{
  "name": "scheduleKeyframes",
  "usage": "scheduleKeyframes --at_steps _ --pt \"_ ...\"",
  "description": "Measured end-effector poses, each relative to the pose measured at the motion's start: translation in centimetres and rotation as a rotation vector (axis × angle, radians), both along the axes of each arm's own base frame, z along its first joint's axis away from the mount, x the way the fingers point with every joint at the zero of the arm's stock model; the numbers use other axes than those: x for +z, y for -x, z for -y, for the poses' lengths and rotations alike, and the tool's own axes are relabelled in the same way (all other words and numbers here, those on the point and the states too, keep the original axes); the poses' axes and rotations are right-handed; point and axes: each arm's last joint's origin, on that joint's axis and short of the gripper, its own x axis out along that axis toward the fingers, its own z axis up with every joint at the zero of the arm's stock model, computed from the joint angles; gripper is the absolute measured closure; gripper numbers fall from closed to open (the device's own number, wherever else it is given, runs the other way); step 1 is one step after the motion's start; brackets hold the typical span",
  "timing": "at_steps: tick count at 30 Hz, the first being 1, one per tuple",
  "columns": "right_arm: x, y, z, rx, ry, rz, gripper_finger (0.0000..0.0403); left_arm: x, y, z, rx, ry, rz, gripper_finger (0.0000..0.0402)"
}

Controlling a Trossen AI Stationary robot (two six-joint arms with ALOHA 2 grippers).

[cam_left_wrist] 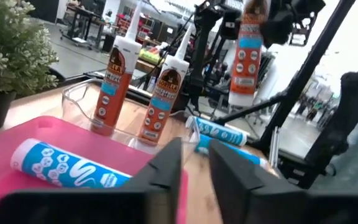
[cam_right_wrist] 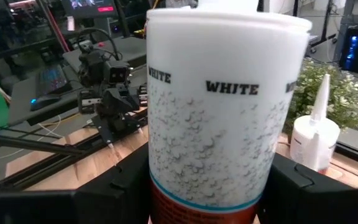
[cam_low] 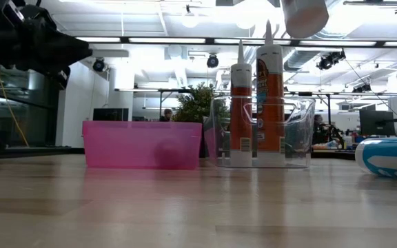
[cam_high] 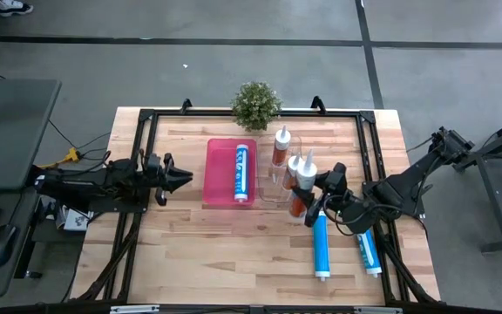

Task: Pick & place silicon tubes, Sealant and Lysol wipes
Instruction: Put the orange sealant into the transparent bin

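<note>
The right gripper (cam_high: 314,194) grasps an orange tube (cam_high: 304,185) above the clear bin (cam_high: 268,194); lower it upright, slowly, beside the two standing tubes (cam_low: 257,96). The left gripper (cam_high: 179,177) waits near the pink tray (cam_high: 219,148), fingers slightly apart, holding nothing.

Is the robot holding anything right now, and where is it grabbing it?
The right gripper clamps an orange sealant tube around its body. The left gripper holds nothing.

Tube (cam_high: 241,174) in tray (cam_high: 219,194) (lying flat)
</note>
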Motion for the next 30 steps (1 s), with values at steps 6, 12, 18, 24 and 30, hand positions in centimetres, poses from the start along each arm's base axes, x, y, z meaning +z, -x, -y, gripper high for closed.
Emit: scheduleKeyframes --at_steps 6,12,18,24,30 --pt "0.4 -1.1 0.2 0.055 -0.003 0.023 0.0200 1.5 -0.1 -0.1 0.028 0.065 0.156 0.0213" --pt "-0.5 -3.6 1.0 0.092 -0.012 0.007 0.0200 3.0 -0.5 -0.1 0.042 0.077 0.253 0.0180" --pt "-1.3 -5.8 1.9 0.127 -0.033 0.016 0.0200 6.1 -2.1 0.0 0.013 0.084 0.211 0.0180" --pt "-1.5 -7.5 2.8 0.162 -0.038 0.024 0.0200 9.4 -5.8 0.4 -0.050 0.020 0.123 0.0180" --pt "-0.4 -8.8 3.5 0.204 0.000 0.019 0.0200 11.9 -11.0 0.9 -0.125 -0.024 0.044 0.0180"
